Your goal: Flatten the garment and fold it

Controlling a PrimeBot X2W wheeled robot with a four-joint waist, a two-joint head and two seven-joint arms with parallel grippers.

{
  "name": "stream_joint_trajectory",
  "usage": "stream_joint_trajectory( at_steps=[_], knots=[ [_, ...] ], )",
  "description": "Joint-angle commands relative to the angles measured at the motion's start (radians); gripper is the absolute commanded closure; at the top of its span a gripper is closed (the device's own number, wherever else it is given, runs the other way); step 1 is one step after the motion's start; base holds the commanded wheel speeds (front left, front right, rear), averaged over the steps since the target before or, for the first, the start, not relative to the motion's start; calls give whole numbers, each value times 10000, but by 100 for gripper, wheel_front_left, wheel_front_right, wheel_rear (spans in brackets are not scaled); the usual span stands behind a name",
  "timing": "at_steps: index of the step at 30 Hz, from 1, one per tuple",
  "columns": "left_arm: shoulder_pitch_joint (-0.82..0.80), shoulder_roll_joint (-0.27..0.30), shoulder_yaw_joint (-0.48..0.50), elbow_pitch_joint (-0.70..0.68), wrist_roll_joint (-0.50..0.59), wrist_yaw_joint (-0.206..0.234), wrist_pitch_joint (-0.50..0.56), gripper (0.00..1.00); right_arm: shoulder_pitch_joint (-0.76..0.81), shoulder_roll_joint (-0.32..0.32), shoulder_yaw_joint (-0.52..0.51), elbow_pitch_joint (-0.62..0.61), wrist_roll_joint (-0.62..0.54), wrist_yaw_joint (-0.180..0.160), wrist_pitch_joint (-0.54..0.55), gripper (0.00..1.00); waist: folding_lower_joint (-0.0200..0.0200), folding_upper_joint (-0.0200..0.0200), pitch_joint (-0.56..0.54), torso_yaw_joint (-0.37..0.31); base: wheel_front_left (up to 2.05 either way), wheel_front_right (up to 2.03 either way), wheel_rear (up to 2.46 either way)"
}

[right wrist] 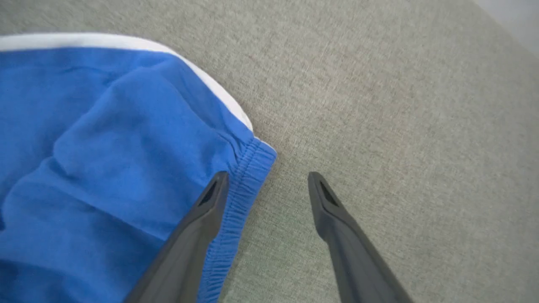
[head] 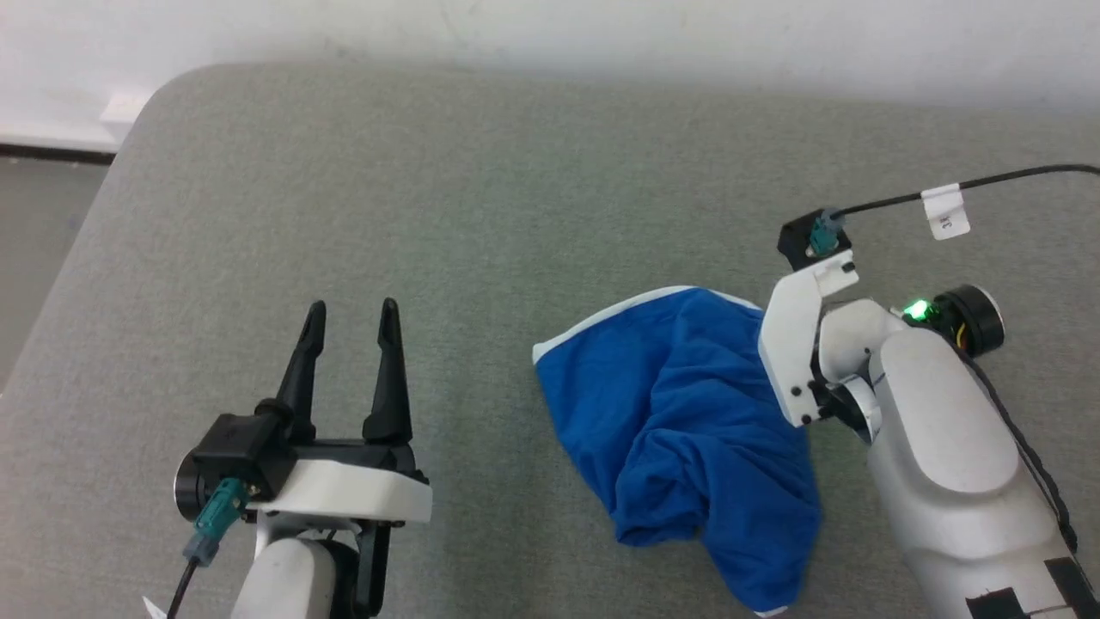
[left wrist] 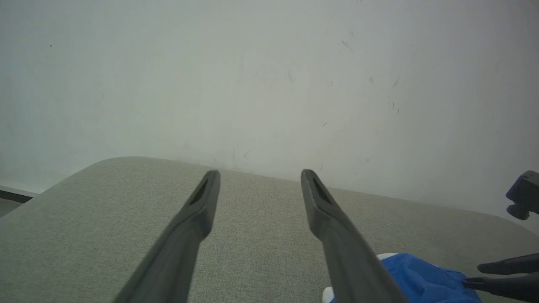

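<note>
Garment (head: 679, 413) lies crumpled; the right gripper (right wrist: 267, 179), released wide, straddles its elastic waistband edge. Left gripper (head: 352, 308), likewise released, sits well apart.

Head view looks down on the grey surface (head: 481, 189); both wrist views, lower and closer, share the garment (head: 679, 413).

Found the garment (head: 679, 413) on the padded surface (head: 481, 198), right of centre in the head view, with the left gripper (head: 352, 305) well apart at lower left. Noted the right gripper (right wrist: 267, 174) at lower centre of the right wrist view, with one finger over the garment's edge and the other over bare surface.
</note>
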Motion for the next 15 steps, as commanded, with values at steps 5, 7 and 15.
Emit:
stream_joint_trajectory(
  at_steps=[5,7,15],
  knots=[
    [-197,-129,163,126,107,-203,-45,0,75,2,230,782,57,-11,-190,0,-2,0,403,453,0,0,0],
    [-210,-151,184,175,106,-240,-45,0,135,-3,367,1023,164,-11,-287,0,-2,0,439,457,0,0,0],
    [-219,-183,309,313,126,-291,-45,0,-358,-485,349,829,1051,-11,-1631,100,-2,0,180,61,0,0,0]
  ],
)
